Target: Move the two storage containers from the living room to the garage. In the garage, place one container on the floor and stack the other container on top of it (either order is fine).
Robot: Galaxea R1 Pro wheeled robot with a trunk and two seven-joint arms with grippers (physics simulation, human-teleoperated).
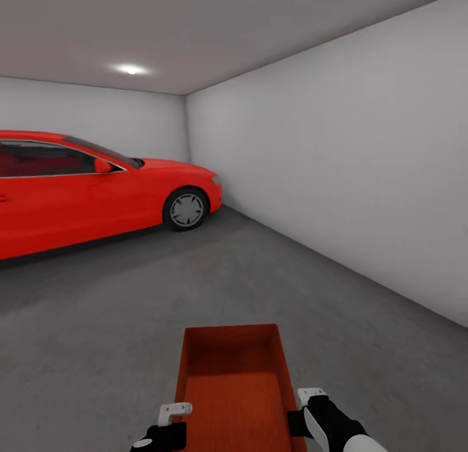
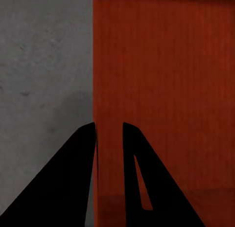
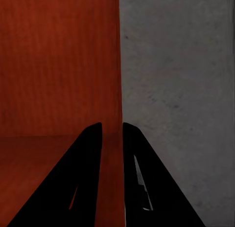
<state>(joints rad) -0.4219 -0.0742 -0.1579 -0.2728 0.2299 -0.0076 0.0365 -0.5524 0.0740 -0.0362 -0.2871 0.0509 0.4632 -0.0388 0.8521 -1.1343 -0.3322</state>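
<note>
The robot stands in the garage, a bare room with pale grey walls point(image 1: 338, 147), a red car point(image 1: 91, 186) parked well ahead on the left, and a dark concrete floor point(image 1: 117, 322) stretching out in front. One orange-red bin point(image 1: 234, 387) is held out before the robot, its open top facing up and its ribbed bottom visible inside. The left gripper point(image 1: 174, 414) clamps the bin's left wall, and the left wrist view shows its two dark fingers point(image 2: 73, 178) drawn narrow with the thin red wall pinched between them, one finger outside over the concrete and one inside the bin. The right gripper point(image 1: 311, 400) does the same on the right wall; in the right wrist view its fingers point(image 3: 142, 173) are equally close together astride the wall of the bin point(image 3: 58, 65). So the carrying of this bin from the living room looks done, and it has reached the right room. Whether it hangs above the floor or already rests on it is hard to judge from these angles, though the concrete seen past the fingers suggests it is a little way up. What remains, as far as can be told, is setting this bin down and letting go, then bringing the second bin and stacking the pair.
</note>
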